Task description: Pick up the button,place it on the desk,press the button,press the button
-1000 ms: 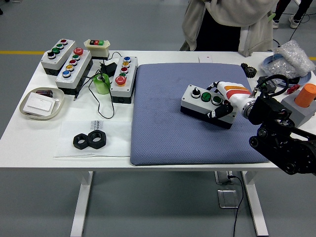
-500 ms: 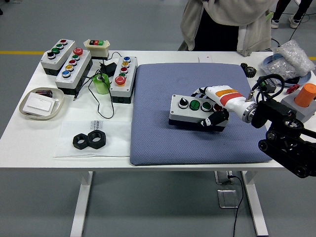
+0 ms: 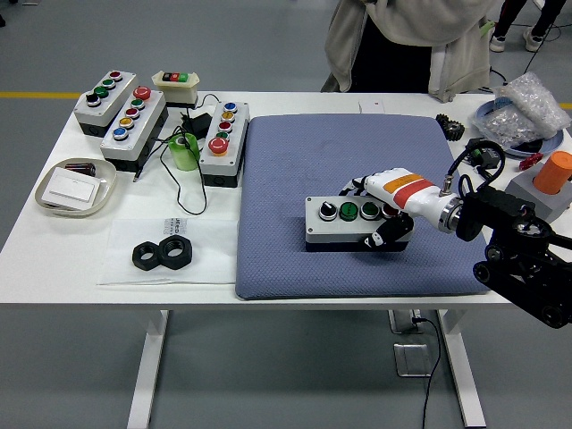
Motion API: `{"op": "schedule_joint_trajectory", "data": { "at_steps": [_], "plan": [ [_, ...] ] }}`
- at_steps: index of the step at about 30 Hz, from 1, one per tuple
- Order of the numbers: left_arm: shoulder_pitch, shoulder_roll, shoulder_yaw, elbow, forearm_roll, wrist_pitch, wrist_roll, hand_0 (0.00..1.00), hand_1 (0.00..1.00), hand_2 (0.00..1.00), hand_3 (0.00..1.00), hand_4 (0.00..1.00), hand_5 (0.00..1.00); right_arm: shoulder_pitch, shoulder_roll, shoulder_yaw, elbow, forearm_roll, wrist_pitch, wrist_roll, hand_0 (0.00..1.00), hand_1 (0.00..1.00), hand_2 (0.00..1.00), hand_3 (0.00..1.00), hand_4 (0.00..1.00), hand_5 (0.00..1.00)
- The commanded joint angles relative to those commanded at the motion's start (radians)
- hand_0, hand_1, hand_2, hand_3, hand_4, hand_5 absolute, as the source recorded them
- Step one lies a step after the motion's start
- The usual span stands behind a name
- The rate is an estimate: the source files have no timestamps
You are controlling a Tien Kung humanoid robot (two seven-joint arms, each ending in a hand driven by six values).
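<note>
Since the earlier frames my right hand [image 3: 386,207] has carried the button box [image 3: 350,222] leftward and toward the near edge of the blue mat [image 3: 295,152], and the box now sits level on the mat instead of tilted. The fingers [image 3: 382,236] are wrapped around the box's right end, thumb side on the near face and the others over the far side, so I read the hand as gripping it. The box shows a black knob and two green buttons on top; a red one further right is partly under my hand. It lies in the near half of the mat, a little right of centre. My left arm is out of view. On the worktop's far left corner are three more button boxes [image 3: 134,121] and a small green roll [image 3: 185,152]; a shallow tray [image 3: 54,200] sits at the left edge, two black nuts [image 3: 161,254] near the front edge. A person [image 3: 411,40] stands at the far side.
</note>
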Motion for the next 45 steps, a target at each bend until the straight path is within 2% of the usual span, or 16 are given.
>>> {"op": "schedule_joint_trajectory", "data": {
  "at_steps": [4, 5, 10, 11, 16, 17, 22, 23, 28, 29, 34, 35, 40, 41, 45],
  "plan": [
    [-0.001, 0.0, 0.004, -0.001, -0.005, 0.0, -0.001, 0.704, 0.699, 0.805, 0.828, 0.755, 0.998, 0.003, 0.003, 0.004, -0.01, -0.007, 0.012, 0.001, 0.642, 0.467, 0.471, 0.613, 0.802, 0.103],
    [-0.001, 0.0, 0.005, -0.001, -0.006, 0.0, -0.001, 0.704, 0.698, 0.803, 0.827, 0.754, 0.998, 0.003, 0.004, 0.004, -0.012, -0.008, 0.017, 0.0, 0.676, 0.491, 0.496, 0.642, 0.803, 0.096],
    [-0.005, 0.0, 0.01, -0.001, -0.014, 0.001, -0.003, 0.704, 0.698, 0.803, 0.827, 0.754, 0.998, 0.003, 0.004, 0.009, -0.017, -0.037, 0.066, -0.022, 0.676, 0.491, 0.496, 0.642, 0.803, 0.096],
    [-0.005, 0.0, 0.011, -0.001, -0.015, 0.001, -0.003, 0.704, 0.697, 0.804, 0.827, 0.754, 0.998, 0.003, 0.003, 0.01, -0.016, -0.04, 0.071, -0.023, 0.742, 0.54, 0.544, 0.705, 0.83, 0.125],
    [-0.008, 0.0, 0.013, -0.001, -0.019, 0.001, -0.003, 0.704, 0.697, 0.804, 0.827, 0.754, 0.998, 0.011, 0.001, 0.014, -0.012, -0.059, 0.102, -0.028, 0.742, 0.54, 0.544, 0.705, 0.83, 0.125],
    [-0.008, 0.0, 0.013, -0.002, -0.019, 0.001, -0.003, 0.704, 0.697, 0.804, 0.827, 0.754, 0.998, 0.012, 0.001, 0.014, -0.011, -0.062, 0.105, -0.028, 0.857, 0.64, 0.633, 0.796, 0.907, 0.176],
    [-0.009, 0.0, 0.015, -0.002, -0.022, 0.001, -0.003, 0.704, 0.697, 0.804, 0.827, 0.754, 0.998, 0.016, -0.001, 0.019, 0.003, -0.085, 0.137, -0.04, 0.857, 0.64, 0.633, 0.796, 0.907, 0.176],
    [-0.009, 0.0, 0.015, -0.002, -0.023, 0.001, -0.003, 0.698, 0.697, 0.804, 0.827, 0.754, 0.998, 0.015, -0.002, 0.023, 0.006, -0.088, 0.147, -0.045, 0.92, 0.717, 0.775, 0.913, 0.954, 0.216],
    [-0.009, 0.0, 0.017, -0.002, -0.025, 0.0, -0.004, 0.698, 0.697, 0.804, 0.827, 0.754, 0.998, 0.012, -0.006, 0.046, 0.019, -0.088, 0.176, -0.057, 0.92, 0.717, 0.775, 0.913, 0.954, 0.216],
    [-0.009, 0.001, 0.017, -0.002, -0.026, 0.0, -0.004, 0.697, 0.697, 0.803, 0.827, 0.753, 0.998, 0.012, -0.006, 0.049, 0.021, -0.088, 0.18, -0.058, 0.947, 0.775, 0.897, 0.992, 0.976, 0.243],
    [-0.01, 0.001, 0.017, -0.002, -0.025, -0.001, -0.004, 0.697, 0.697, 0.803, 0.827, 0.753, 0.998, 0.014, -0.01, 0.064, 0.038, -0.079, 0.193, -0.066, 0.947, 0.775, 0.897, 0.992, 0.976, 0.243],
    [-0.011, 0.001, 0.016, -0.002, -0.024, -0.001, -0.003, 0.696, 0.696, 0.802, 0.826, 0.753, 0.998, 0.014, -0.01, 0.068, 0.042, -0.078, 0.195, -0.067, 0.957, 0.812, 0.943, 0.998, 0.984, 0.249],
    [-0.012, 0.001, 0.018, -0.002, -0.027, 0.0, -0.004, 0.696, 0.696, 0.802, 0.826, 0.753, 0.998, 0.005, -0.021, 0.105, 0.069, -0.072, 0.218, -0.077, 0.957, 0.812, 0.943, 0.998, 0.984, 0.249],
    [-0.012, 0.001, 0.018, -0.002, -0.028, 0.0, -0.004, 0.695, 0.696, 0.802, 0.826, 0.752, 0.998, 0.004, -0.022, 0.108, 0.071, -0.072, 0.22, -0.078, 0.983, 0.864, 0.984, 0.998, 0.99, 0.255],
    [-0.01, 0.001, 0.016, -0.001, -0.022, -0.001, -0.005, 0.695, 0.696, 0.802, 0.826, 0.752, 0.998, -0.055, -0.059, 0.216, 0.14, -0.073, 0.226, -0.098, 0.983, 0.864, 0.984, 0.998, 0.99, 0.255]
  ]
}}
